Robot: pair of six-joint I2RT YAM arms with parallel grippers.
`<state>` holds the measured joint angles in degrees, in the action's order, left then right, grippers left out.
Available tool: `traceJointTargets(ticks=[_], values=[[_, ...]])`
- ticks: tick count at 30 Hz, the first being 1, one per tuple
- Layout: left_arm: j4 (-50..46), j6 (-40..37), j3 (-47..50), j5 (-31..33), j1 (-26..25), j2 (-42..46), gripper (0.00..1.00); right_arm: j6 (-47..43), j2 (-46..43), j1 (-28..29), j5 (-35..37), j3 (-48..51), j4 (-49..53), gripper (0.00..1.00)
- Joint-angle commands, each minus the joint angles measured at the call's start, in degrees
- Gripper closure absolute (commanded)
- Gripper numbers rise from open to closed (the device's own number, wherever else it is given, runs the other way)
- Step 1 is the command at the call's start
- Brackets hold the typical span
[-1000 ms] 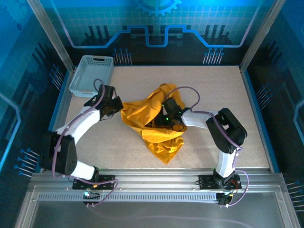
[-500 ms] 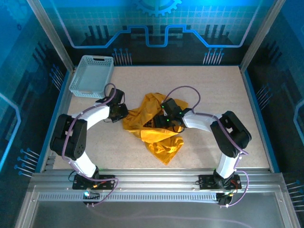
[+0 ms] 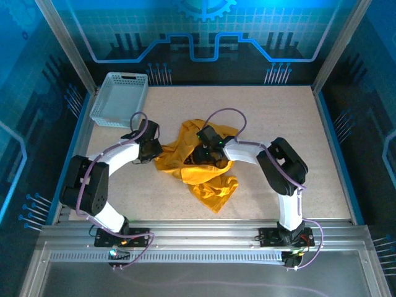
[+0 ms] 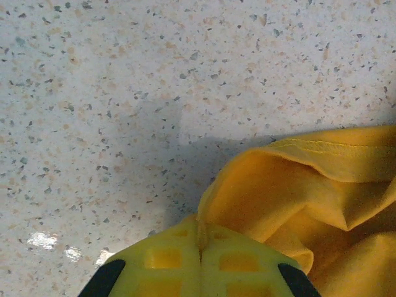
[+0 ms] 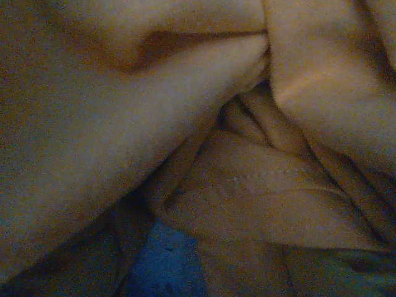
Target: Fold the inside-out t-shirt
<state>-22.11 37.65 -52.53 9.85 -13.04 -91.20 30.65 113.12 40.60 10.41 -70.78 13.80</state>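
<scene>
Seen from my remote station: the inside-out t-shirt lies crumpled at the middle of the speckled counter. Its mustard cloth is bunched between the two arms, well apart from the light grey lattice basket in the far left corner. The basket stands upright on the counter, and I can see its lattice floor from wall to wall; the shirt lies wholly outside it. The left hand sits at the shirt's left edge. On the left wrist camera its yellow fingers are pressed together with a fold of the hem pinched between them, just above the counter. The right hand is pushed into the heap near its top, cloth draped around it. The right wrist camera gives me folds and a stitched seam close against the lens, so I cannot tell how far apart that hand's jaws stand or whether they hold anything.
</scene>
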Motion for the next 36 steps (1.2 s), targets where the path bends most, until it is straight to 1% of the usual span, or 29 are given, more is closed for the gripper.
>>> traceJointTargets(ticks=[1, 2, 4, 5, 8, 9, 12, 13, 16, 18, 24, 28, 32, 36], values=[[0.0, 1.8, 2.0, 2.2, 1.3, 2.1, 1.00, 2.2, 5.9, 0.7, 3.5, -3.6, 9.3, 0.37], [0.2, 2.2, 2.7, 2.2, 1.6, 2.8, 1.00, 2.4, 6.6, 0.6, 5.0, -4.2, 10.4, 0.42], [1.0, 2.6, 4.3, 2.2, 2.6, 4.3, 1.00, 2.0, 5.1, 0.0, 5.2, -2.5, 8.5, 0.57], [1.2, 2.6, 4.9, 2.2, 3.2, 5.0, 1.00, 1.5, 3.0, -0.4, 3.4, -0.8, 5.7, 0.64], [0.8, 1.6, 4.8, 1.9, 4.7, 5.0, 1.00, 0.2, -5.2, -1.7, -5.6, 5.3, -3.5, 0.81], [0.1, 1.3, 4.4, 2.3, 5.0, 4.5, 1.00, -0.2, -7.8, -1.9, -8.6, 6.7, -6.1, 0.85], [-0.9, 0.6, 3.5, 3.5, 5.0, 3.5, 1.00, -0.5, -13.6, -2.0, -13.8, 9.1, -10.0, 0.97], [-1.3, 0.6, 3.3, 4.0, 5.0, 3.2, 1.00, -0.5, -15.2, -2.0, -14.8, 9.8, -10.8, 1.00], [-1.6, -0.1, 2.7, 4.6, 5.0, 2.6, 1.00, 0.3, -20.5, -2.3, -19.0, 12.3, -14.7, 1.00], [-1.9, -0.8, 2.3, 4.3, 5.1, 2.4, 1.00, 1.3, -23.9, -2.3, -20.1, 13.4, -16.0, 1.00], [-2.3, -1.6, 1.9, 3.8, 5.0, 1.8, 1.00, 2.1, -30.7, -3.1, -19.8, 13.1, -14.6, 1.00], [-4.1, -2.2, 0.5, 4.9, 5.0, -0.6, 1.00, 3.3, -34.9, -4.5, -24.8, 11.3, -14.1, 1.00], [-4.6, -2.3, 0.6, 6.5, 5.0, -1.3, 1.00, 2.1, -41.8, -5.3, -26.3, 6.4, -8.6, 1.00], [-4.8, -1.4, 0.6, 7.6, 5.4, -1.6, 1.00, 0.7, -47.5, -7.9, -22.8, 1.4, -0.1, 1.00]])
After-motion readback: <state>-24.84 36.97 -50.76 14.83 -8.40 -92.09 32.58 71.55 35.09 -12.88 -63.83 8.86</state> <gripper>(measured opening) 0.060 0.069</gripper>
